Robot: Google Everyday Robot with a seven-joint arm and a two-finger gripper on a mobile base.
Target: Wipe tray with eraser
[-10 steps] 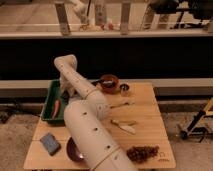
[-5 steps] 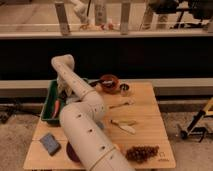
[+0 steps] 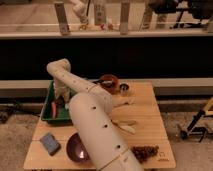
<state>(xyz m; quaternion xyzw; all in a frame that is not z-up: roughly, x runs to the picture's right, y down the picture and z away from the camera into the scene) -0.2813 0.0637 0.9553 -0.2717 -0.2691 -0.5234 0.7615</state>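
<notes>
The green tray [image 3: 49,102] lies at the table's left edge. An orange object [image 3: 54,110] lies inside it. My arm rises from the bottom of the view, bends at an elbow [image 3: 59,68] and comes down into the tray. The gripper [image 3: 61,99] is low over the middle of the tray; what it holds, if anything, is hidden. A blue-grey rectangular block [image 3: 50,143], likely the eraser, lies flat on the table's front left corner, apart from the gripper.
A dark purple round bowl [image 3: 77,148] sits beside the block. A brown bowl [image 3: 108,81] and a small cup [image 3: 123,89] stand at the back. A pale object [image 3: 125,126] and a dark grape-like bunch [image 3: 145,151] lie to the right. A railing runs behind the table.
The elbow has shifted slightly left and lower, bringing the gripper down over the tray. The block on the table has not moved.
</notes>
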